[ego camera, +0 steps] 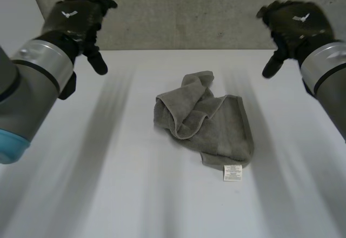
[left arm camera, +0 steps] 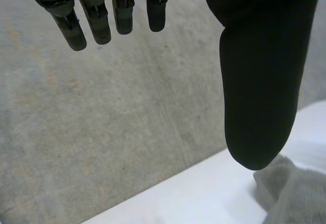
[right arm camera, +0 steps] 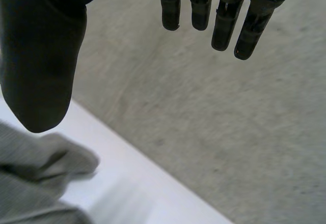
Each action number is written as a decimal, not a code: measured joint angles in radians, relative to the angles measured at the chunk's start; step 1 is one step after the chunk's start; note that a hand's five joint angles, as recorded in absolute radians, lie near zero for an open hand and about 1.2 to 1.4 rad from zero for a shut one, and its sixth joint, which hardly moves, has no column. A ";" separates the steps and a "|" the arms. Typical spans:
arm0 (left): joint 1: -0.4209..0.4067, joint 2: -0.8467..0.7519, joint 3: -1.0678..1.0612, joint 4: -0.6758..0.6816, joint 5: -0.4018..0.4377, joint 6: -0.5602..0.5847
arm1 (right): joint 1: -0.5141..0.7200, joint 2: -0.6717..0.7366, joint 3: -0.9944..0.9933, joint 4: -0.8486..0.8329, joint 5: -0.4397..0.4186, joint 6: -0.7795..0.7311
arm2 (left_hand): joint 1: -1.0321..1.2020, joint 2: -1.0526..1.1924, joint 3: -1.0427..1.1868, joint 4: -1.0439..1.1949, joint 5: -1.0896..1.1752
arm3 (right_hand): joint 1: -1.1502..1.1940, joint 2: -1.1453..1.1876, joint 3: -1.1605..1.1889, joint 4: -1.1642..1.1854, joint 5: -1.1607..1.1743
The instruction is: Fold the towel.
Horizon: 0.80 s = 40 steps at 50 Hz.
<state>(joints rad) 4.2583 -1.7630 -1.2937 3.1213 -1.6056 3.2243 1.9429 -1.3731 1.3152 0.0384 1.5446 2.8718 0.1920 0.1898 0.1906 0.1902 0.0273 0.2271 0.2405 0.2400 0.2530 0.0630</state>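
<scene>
Arms (ego camera: 32,92) over white table (ego camera: 108,194), towel (ego camera: 208,127) mid; concrete wall (ego camera: 189,16).

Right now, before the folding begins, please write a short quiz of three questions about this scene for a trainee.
1. True or false: the left hand holds the towel.
2. The towel lies on the table: A) spread flat, B) crumpled in a heap, C) neatly folded.
3. Fill in: the right hand is ___ (open or shut).
Key: 1 false, it hovers apart from the towel; 2 B; 3 open.
</scene>
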 measured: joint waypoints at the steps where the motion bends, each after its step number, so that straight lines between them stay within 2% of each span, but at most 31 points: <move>1: 0.000 -0.007 0.000 0.003 0.005 0.012 | 0.001 0.009 -0.004 0.007 -0.009 -0.004 | 0.000 0.000 0.000 0.000 0.000 | 0.000 0.000 0.000 0.000 0.000; 11: -0.084 -0.219 0.029 0.092 0.099 0.296 | 0.017 0.263 -0.090 0.112 -0.201 -0.007 | -0.001 -0.001 0.000 -0.001 0.000 | 0.008 0.000 0.002 0.000 0.000; 17: -0.115 -0.369 0.069 0.133 0.145 0.405 | 0.019 0.415 -0.142 0.107 -0.238 0.066 | 0.003 0.002 0.003 0.002 0.000 | 0.073 0.057 0.055 0.040 0.070; 24: -0.133 -0.530 0.133 0.192 0.212 0.438 | 0.019 0.569 -0.196 0.044 -0.240 0.170 | 0.051 0.052 0.049 0.048 0.000 | 0.211 0.200 0.207 0.194 0.218; 32: -0.147 -0.662 0.223 0.242 0.262 0.434 | 0.026 0.655 -0.215 -0.065 -0.246 0.201 | 0.203 0.205 0.204 0.204 0.019 | 0.307 0.292 0.296 0.282 0.303; 36: -0.149 -0.696 0.259 0.252 0.264 0.434 | 0.037 0.680 -0.226 -0.103 -0.266 0.209 | 0.332 0.334 0.333 0.333 0.137 | 0.344 0.325 0.330 0.315 0.333; 40: -0.147 -0.714 0.286 0.255 0.262 0.434 | 0.053 0.711 -0.253 -0.124 -0.322 0.234 | 0.593 0.602 0.588 0.590 0.398 | 0.418 0.403 0.406 0.382 0.398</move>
<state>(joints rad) 4.1109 -2.4766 -1.0073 3.3766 -1.3435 3.6584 1.9954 -0.6620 1.0621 -0.0858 1.2224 3.1056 0.7854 0.7919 0.7790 0.7802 0.4252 0.6456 0.6439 0.6459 0.6347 0.4612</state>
